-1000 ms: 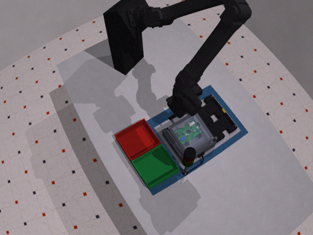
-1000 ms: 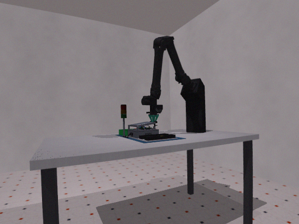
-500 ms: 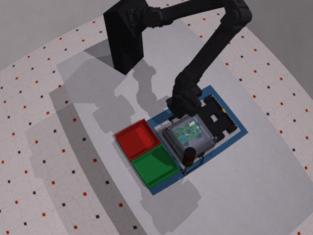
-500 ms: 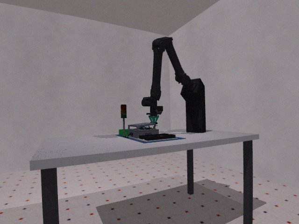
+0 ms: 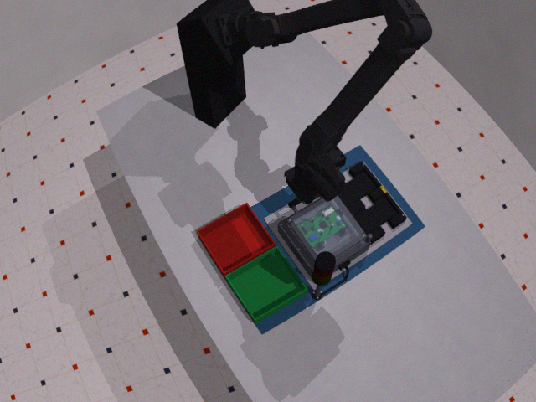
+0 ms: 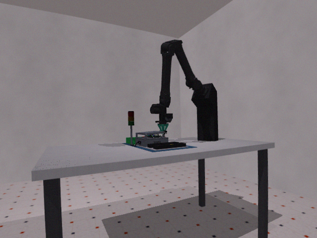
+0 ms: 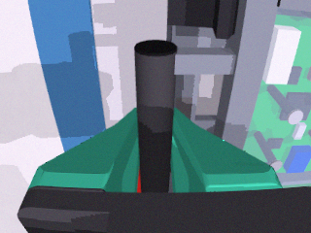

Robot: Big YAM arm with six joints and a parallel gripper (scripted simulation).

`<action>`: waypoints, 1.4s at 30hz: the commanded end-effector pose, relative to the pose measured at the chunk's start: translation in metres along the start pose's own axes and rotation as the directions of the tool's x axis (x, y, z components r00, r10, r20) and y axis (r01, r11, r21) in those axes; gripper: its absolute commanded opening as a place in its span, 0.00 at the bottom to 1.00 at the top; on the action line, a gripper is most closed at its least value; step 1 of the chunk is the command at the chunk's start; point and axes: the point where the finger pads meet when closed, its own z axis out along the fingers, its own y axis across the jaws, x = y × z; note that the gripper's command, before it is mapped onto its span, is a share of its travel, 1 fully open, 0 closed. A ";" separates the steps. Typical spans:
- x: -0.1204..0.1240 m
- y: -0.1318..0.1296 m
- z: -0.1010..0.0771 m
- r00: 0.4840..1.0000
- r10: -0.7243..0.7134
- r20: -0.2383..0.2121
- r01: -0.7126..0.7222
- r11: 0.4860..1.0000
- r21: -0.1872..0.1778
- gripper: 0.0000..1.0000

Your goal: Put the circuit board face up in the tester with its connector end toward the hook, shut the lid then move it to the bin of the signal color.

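Observation:
The green circuit board lies face up inside the grey tester, under the clear lid, which lies flat and level on the tester. The board's white connector points to the end away from the signal tower. My gripper is shut on the lid's dark cylindrical handle at the tester's edge toward the arm's base. A black latch block stands just past the end of the handle. The signal tower shows no clearly lit lamp.
The red bin and green bin stand side by side left of the tester. The black tray lies on the far side. All rest on a blue mat. The arm's base stands behind.

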 end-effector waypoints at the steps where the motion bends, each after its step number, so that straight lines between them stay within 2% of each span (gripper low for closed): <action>1: -0.006 0.000 0.007 1.000 -0.005 0.010 0.005 1.000 -0.003 0.00; 42: -0.006 0.001 0.010 1.000 -0.004 0.009 0.004 1.000 -0.004 0.00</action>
